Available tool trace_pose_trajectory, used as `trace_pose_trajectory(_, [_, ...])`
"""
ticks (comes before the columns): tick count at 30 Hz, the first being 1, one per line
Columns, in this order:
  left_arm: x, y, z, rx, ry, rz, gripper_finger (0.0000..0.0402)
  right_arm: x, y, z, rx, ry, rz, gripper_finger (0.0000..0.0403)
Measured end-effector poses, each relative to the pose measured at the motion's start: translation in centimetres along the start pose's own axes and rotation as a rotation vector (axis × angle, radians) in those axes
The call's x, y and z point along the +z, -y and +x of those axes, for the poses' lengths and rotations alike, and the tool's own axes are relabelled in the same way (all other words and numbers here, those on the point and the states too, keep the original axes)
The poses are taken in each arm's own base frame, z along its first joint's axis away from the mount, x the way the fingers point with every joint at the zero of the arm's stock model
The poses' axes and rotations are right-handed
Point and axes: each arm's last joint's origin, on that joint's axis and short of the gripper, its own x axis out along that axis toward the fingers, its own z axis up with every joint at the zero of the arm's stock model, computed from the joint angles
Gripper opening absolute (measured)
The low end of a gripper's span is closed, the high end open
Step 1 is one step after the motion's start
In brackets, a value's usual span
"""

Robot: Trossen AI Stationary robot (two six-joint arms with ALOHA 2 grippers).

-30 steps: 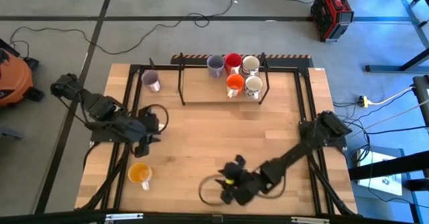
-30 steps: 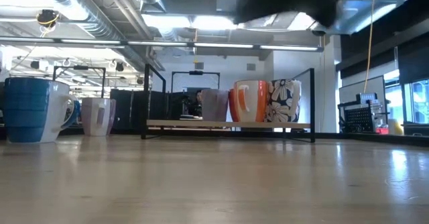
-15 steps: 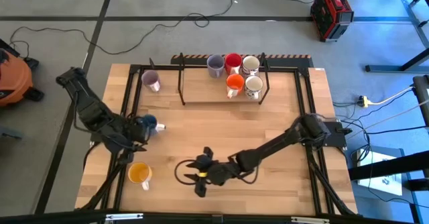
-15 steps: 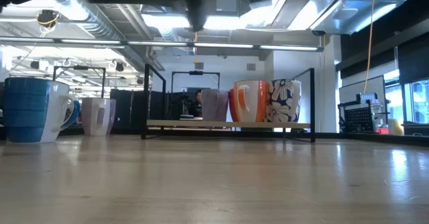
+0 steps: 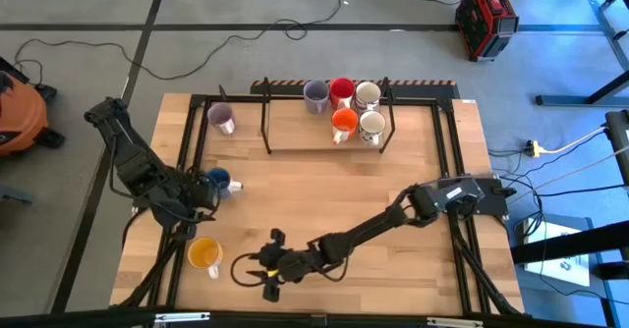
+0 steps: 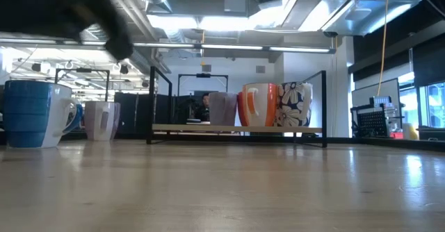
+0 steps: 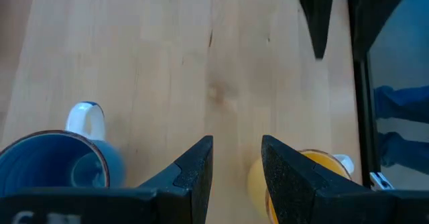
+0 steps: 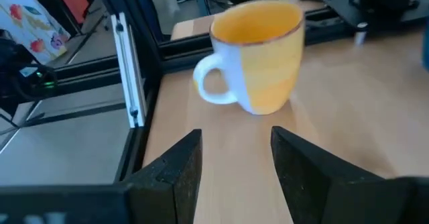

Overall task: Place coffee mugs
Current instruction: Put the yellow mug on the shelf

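The yellow-orange mug (image 5: 204, 254) stands upright near the table's near-left corner, with its white handle (image 8: 213, 83) toward my right gripper. My right gripper (image 5: 260, 269) (image 8: 234, 158) is open, a short way to the mug's right and apart from it. The blue mug (image 5: 218, 181) (image 7: 57, 163) stands upright on the left side of the table. My left gripper (image 5: 194, 210) (image 7: 236, 170) is open, above the bare wood between these two mugs. One lilac mug (image 5: 222, 119) stands at the far left. Five mugs stand on the rack (image 5: 295, 149).
The black-framed rack at the far edge holds a lilac mug (image 5: 315, 95), a red one (image 5: 341, 92), a white one (image 5: 367, 94), an orange one (image 5: 344, 124) and a flowered white one (image 5: 371, 126). Black rails (image 5: 193, 151) run along both table sides.
My right gripper has swept along the near edge toward the table's left, from near the middle to just beside the yellow-orange mug. My left gripper has drawn back toward the left edge, off the blue mug, which now shows and stands where it was.
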Motion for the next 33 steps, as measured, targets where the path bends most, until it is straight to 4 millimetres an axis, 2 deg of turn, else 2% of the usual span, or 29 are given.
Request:
trace_pose_trajectory(10, [0.0,0.1,0.0,-0.010,-0.007,-0.009,0.0121,-1.4,0.1,4.7,0.089,0.070,0.000,0.0167])
trace_pose_trajectory(17, [0.1,0.2,0.0,-0.019,-0.006,-0.016,0.0121,-1.8,0.3,5.9,0.111,0.148,0.011,0.0167])
trace_pose_trajectory(21, [0.1,0.6,0.1,-0.088,-0.043,-0.024,0.0121,-2.3,0.4,5.9,0.094,0.099,-0.007,0.0167])
trace_pose_trajectory(24, [0.4,1.8,0.4,-0.195,-0.071,-0.024,0.0121,-2.7,0.5,6.0,0.084,0.071,-0.011,0.0167])
trace_pose_trajectory(27, [0.2,3.8,1.2,-0.278,-0.117,0.007,0.0121,-2.8,0.6,6.0,0.080,0.057,0.013,0.0167])
trace_pose_trajectory(33, [-2.1,7.5,3.8,-0.268,-0.276,0.145,0.0121,-2.9,0.5,6.0,0.075,0.049,0.035,0.0167])
